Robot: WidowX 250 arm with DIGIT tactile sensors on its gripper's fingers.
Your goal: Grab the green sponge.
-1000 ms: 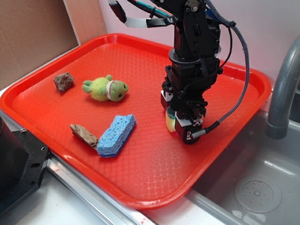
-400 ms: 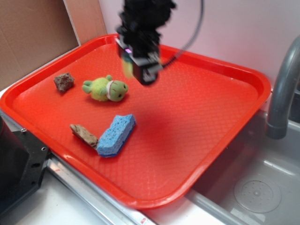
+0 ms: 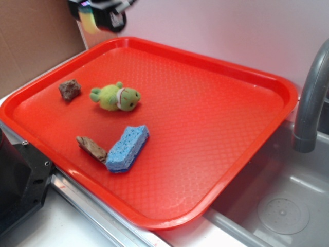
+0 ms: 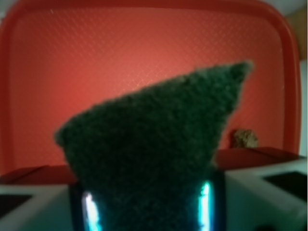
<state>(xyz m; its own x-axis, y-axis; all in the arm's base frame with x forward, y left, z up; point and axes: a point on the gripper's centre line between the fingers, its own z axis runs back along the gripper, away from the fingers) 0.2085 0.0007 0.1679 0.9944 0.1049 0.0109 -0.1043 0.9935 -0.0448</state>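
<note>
- Exterior view: the gripper [image 3: 97,13] sits at the upper left of the frame, partly cut off by the top edge and blurred, raised clear above the far left corner of the red tray [image 3: 247,77].
- A yellowish smear between its black parts is the green sponge [image 3: 88,20]; its pale foam side shows here with a strip of its green side above it, and how tightly it is pinched cannot be told from this view.
- On the tray, at left centre of the frame, lies a light green plush frog [image 3: 115,97], on its side.
- Left of the frog, near the tray's left rim, sits a small brown rock [image 3: 69,89], apart from the frog.
- At lower left centre a blue sponge [image 3: 127,148] lies at a slant, and a brown piece of wood [image 3: 92,148] lies just beside its lower end; whether they touch is not clear.
- At the right edge a grey faucet [image 3: 311,103] rises over a metal sink [image 3: 277,211] in the lower right.
- Wrist view: the green sponge's dark scouring face [image 4: 154,149] fills the centre and bottom of the frame, blurred, its corner pointing to the upper right.
- The gripper is closed onto the sponge, which is wedged between the two side parts at the bottom.
- Behind it lies the tray, with the brown rock at right centre.
</note>
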